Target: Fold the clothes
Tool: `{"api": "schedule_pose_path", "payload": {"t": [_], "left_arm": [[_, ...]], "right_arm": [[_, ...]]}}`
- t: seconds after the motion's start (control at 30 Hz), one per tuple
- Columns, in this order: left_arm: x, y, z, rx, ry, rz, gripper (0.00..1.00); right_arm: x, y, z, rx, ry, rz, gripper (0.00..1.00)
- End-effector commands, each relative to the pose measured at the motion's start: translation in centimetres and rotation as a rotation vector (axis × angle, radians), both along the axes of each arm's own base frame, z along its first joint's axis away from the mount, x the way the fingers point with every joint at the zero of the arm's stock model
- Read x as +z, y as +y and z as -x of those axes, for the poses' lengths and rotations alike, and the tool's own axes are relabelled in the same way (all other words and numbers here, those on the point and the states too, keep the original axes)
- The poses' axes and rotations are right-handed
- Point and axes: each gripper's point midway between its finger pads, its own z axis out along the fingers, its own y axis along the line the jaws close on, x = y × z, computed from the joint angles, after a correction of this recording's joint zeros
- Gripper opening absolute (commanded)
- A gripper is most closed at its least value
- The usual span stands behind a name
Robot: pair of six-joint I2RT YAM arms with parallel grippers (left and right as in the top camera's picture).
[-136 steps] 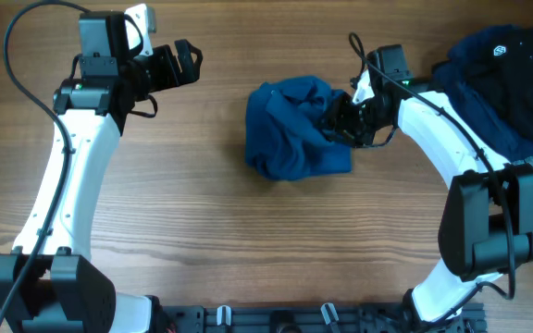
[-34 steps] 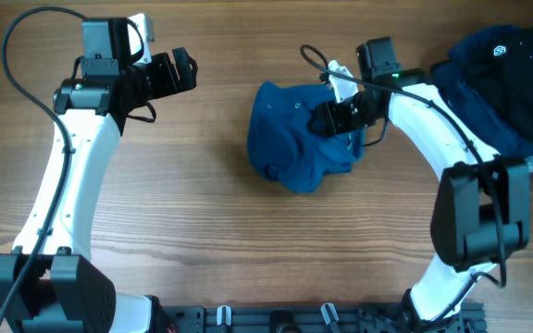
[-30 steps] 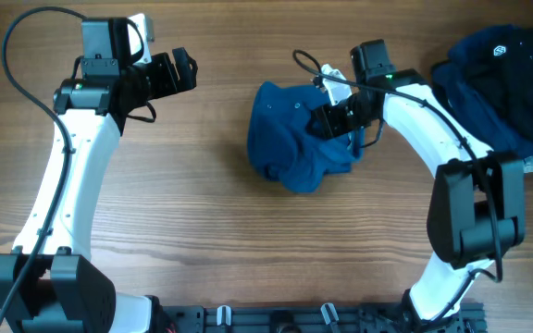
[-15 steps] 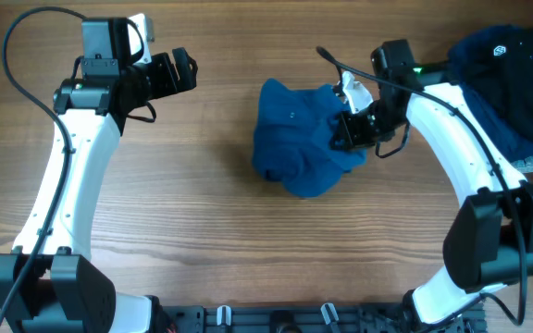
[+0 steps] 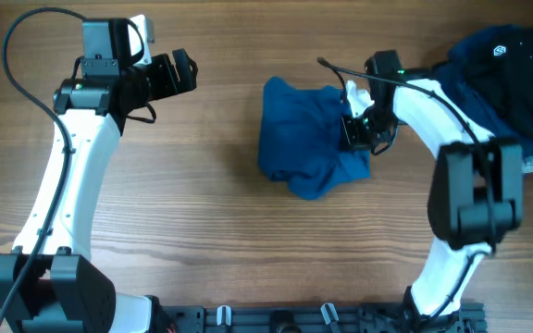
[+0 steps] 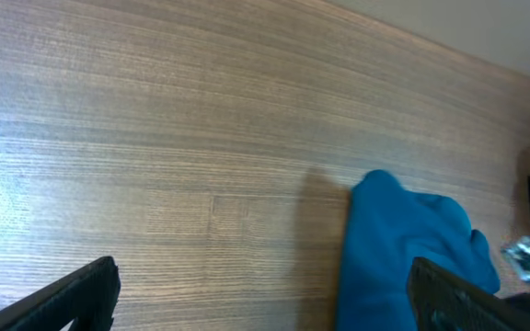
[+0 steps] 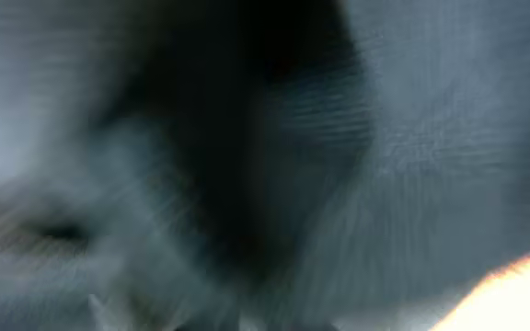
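The blue shirt (image 5: 302, 137) lies crumpled in a heap at the table's middle. It also shows at the lower right of the left wrist view (image 6: 403, 253). My right gripper (image 5: 355, 129) is at the heap's right edge, pressed into the fabric, and the shirt has followed its moves. The right wrist view is a blur of blue-grey cloth, with the jaws hidden. My left gripper (image 5: 179, 72) is open and empty above bare wood at the far left, well away from the shirt. Its two fingers show wide apart in the left wrist view (image 6: 265, 308).
A pile of dark garments (image 5: 512, 92) lies at the far right corner, with a black one bearing a white logo (image 5: 500, 51) on top. The wooden table (image 5: 202, 213) is bare in front of the shirt.
My right gripper has swung right and towards the near edge. The blue heap has shifted a little to the right with it and changed shape. The left arm has not moved.
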Motion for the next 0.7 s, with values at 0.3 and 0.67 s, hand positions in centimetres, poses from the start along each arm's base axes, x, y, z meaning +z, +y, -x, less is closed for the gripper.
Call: {"api": "schedule_pose_path", "payload": {"t": [0.3,0.67], "left_arm": [[-0.6,0.3,0.0,0.013,0.02,-0.005,1.0],[-0.7,0.3,0.1,-0.007,0.021,-0.022,1.0]], "right_arm": [[9.3,-1.5,-3.2,-0.074,-0.243,-0.047,0.85],[6.1,-3.0,-1.8,-0.203,-0.071,-0.292,0.91]]}}
